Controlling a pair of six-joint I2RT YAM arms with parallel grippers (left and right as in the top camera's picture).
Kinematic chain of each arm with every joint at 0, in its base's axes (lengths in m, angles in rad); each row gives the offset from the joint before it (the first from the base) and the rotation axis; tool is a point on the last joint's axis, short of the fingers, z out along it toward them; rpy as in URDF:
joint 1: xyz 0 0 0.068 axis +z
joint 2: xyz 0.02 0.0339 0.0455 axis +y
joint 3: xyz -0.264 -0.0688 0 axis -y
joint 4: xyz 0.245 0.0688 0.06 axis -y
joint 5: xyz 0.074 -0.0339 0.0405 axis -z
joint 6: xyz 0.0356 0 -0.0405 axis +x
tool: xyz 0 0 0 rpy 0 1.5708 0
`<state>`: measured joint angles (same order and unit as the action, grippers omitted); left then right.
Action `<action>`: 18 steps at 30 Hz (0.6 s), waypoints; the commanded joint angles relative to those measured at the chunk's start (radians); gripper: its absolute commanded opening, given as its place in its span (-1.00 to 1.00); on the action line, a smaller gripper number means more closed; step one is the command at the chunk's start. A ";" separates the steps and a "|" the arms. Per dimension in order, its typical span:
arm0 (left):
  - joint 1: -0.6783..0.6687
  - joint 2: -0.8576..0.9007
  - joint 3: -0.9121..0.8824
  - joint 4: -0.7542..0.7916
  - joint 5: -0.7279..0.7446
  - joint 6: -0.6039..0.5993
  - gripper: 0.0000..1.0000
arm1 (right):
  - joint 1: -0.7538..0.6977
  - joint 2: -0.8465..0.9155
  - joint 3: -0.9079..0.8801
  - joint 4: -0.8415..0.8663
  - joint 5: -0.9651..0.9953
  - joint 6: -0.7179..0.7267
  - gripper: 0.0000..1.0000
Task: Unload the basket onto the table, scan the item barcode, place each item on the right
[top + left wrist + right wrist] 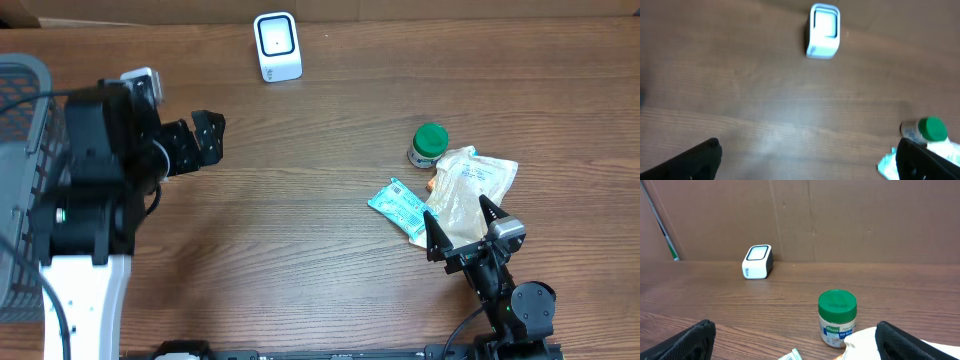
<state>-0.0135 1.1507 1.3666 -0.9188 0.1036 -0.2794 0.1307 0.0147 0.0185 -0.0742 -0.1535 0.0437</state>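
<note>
Currently gapes wide and empty at left gripper (210,138), over the table (300,250); likewise at right gripper (462,220), by beige pouch (472,178), near teal packet (398,205) and green-lidded jar (428,143), well apart from white scanner (277,46).

white scanner (277,45) upright; green-lidded jar (429,143), pouch (472,183), teal packet (398,205) clustered.

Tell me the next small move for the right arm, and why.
Probably ease the right pincer down onto the pouch: its jaws stand open and empty well above it, and nothing lies at the scanner yet.
</note>
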 commanded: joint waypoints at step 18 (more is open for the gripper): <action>-0.052 -0.876 -1.217 1.073 -0.030 0.428 0.99 | -0.005 -0.012 -0.010 0.006 -0.005 -0.008 1.00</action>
<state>-0.0643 0.3687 0.2337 0.1444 0.0875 0.0059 0.1307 0.0143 0.0185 -0.0719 -0.1532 0.0406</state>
